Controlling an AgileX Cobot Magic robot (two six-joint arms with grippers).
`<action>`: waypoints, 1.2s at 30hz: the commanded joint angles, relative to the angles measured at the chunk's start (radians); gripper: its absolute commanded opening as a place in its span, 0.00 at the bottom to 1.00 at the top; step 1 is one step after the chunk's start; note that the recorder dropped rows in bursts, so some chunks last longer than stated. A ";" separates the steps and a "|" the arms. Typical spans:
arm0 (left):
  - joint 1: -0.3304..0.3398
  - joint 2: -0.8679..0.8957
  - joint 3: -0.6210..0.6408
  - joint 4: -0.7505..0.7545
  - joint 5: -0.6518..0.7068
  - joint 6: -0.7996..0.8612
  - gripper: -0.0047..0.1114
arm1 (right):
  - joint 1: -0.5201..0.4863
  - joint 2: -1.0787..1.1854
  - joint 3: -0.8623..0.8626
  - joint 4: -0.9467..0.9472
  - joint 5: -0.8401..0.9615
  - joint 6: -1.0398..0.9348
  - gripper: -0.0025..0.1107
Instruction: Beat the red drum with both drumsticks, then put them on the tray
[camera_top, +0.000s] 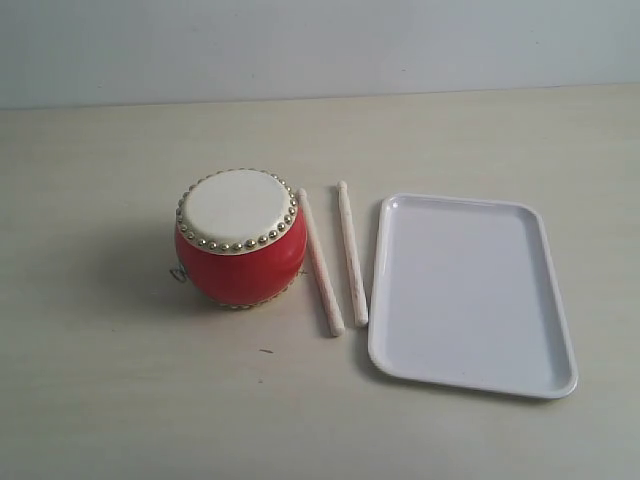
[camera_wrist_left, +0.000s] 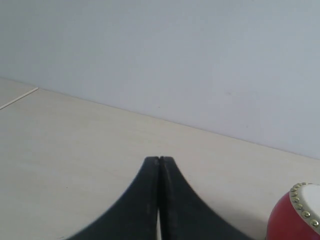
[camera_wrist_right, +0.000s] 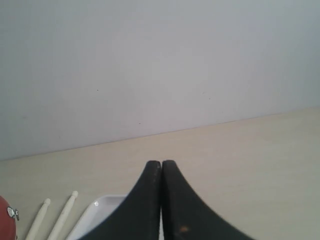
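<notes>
The red drum (camera_top: 240, 238) stands upright on the table, cream skin up, with gold studs round its rim. Two pale wooden drumsticks (camera_top: 320, 262) (camera_top: 351, 253) lie side by side just to its right, between it and the white tray (camera_top: 470, 292), which holds nothing. Neither arm shows in the exterior view. My left gripper (camera_wrist_left: 159, 159) is shut with nothing in it, and an edge of the drum (camera_wrist_left: 295, 216) appears beside it. My right gripper (camera_wrist_right: 161, 162) is shut and empty too, with the drumstick tips (camera_wrist_right: 45, 203) (camera_wrist_right: 73, 194) and a tray corner (camera_wrist_right: 100, 207) near it.
The pale wooden table (camera_top: 120, 400) runs back to a plain grey-white wall (camera_top: 320, 45). A small dark speck (camera_top: 265, 350) lies on the table in front of the drum.
</notes>
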 joint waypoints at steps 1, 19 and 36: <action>0.001 -0.006 0.003 -0.007 0.000 -0.004 0.04 | 0.003 -0.006 0.005 -0.002 -0.002 -0.008 0.02; 0.001 -0.006 0.003 -0.007 0.000 -0.004 0.04 | 0.003 -0.006 0.005 0.535 -0.180 0.481 0.02; 0.001 -0.006 0.003 -0.064 -0.023 -0.213 0.04 | 0.003 -0.006 0.005 0.544 -0.331 0.650 0.02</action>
